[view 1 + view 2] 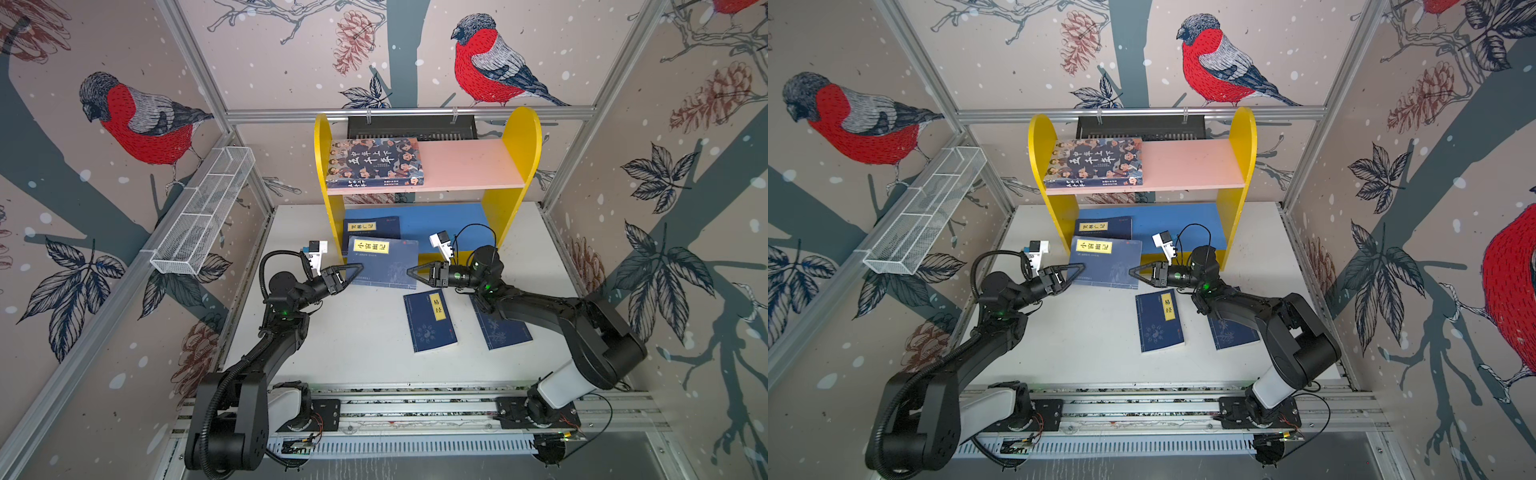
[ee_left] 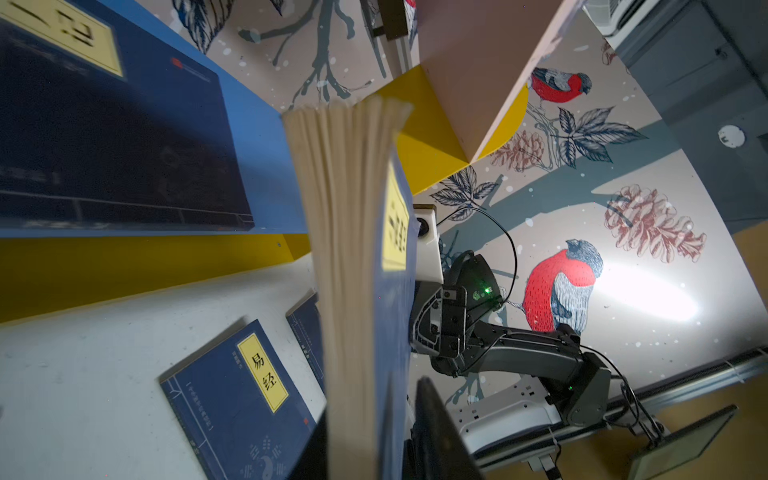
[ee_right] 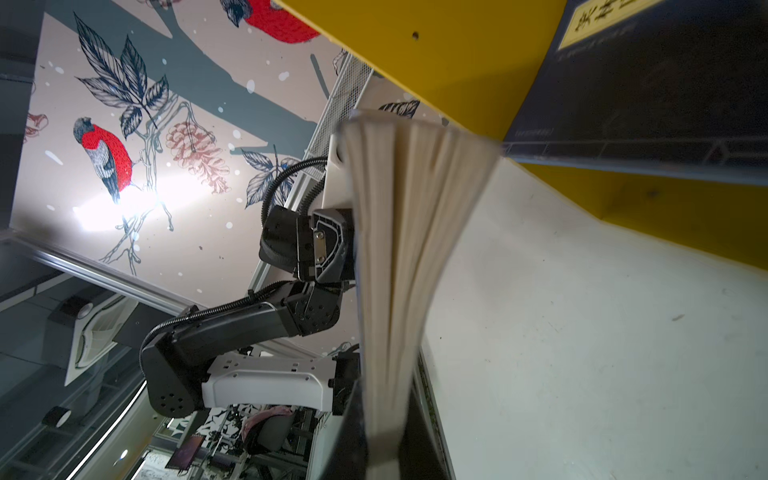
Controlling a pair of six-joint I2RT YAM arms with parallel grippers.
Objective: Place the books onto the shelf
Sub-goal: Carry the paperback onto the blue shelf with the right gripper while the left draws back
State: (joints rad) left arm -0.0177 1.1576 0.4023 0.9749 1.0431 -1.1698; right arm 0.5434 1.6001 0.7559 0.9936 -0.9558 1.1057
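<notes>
You look mid-handover: your right gripper clamps the lifted book, I cannot tell whether the left gripper still grips it, and the shelf comes next.

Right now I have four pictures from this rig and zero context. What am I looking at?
Two robot arms, the left arm and the right arm, sit on a rail at the edge of a white table. Two pictures look down from overhead; the other two come from a camera on each wrist. The right gripper is shut on the raised navy book; the left gripper is at its opposite edge, grip unclear. On the shelf, the illustrated book lies on the pink board and the shelved navy book on the blue board. On the table lie the middle navy book and the half-covered navy book, partly under the right arm.
</notes>
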